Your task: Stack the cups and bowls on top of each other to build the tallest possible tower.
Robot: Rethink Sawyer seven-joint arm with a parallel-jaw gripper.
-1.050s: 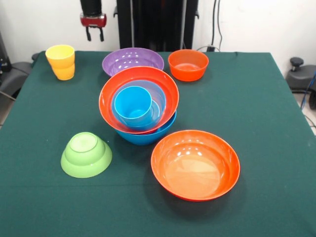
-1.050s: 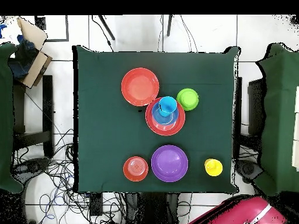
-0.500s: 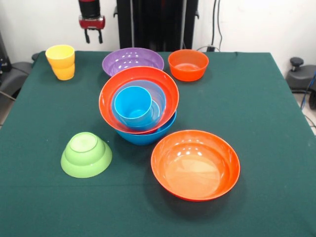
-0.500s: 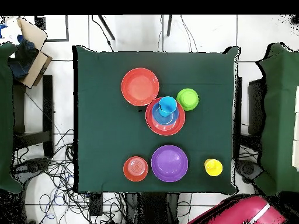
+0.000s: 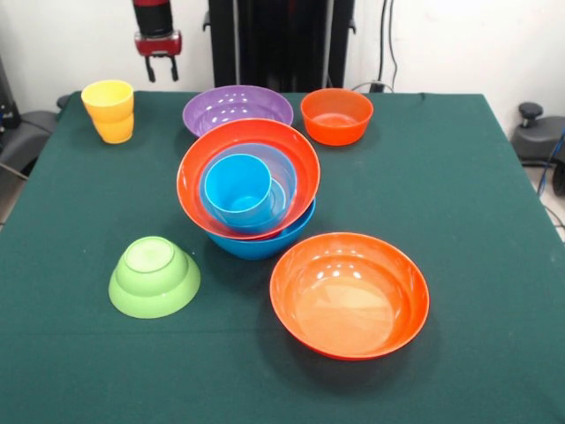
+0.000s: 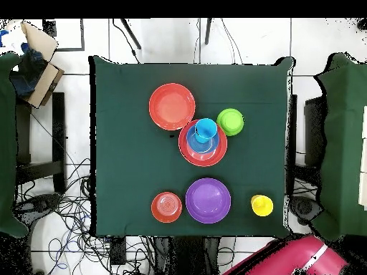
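Nearby, lime bowl [image 5: 154,276] sits inverted.

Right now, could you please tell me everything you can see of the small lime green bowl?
The small lime green glossy plastic bowl lies upside down, its flat round base facing up. It rests alone on the dark green tablecloth, touching nothing else, beside the nested tower of bowls. The overhead view shows it close to that tower's rim but apart from it.
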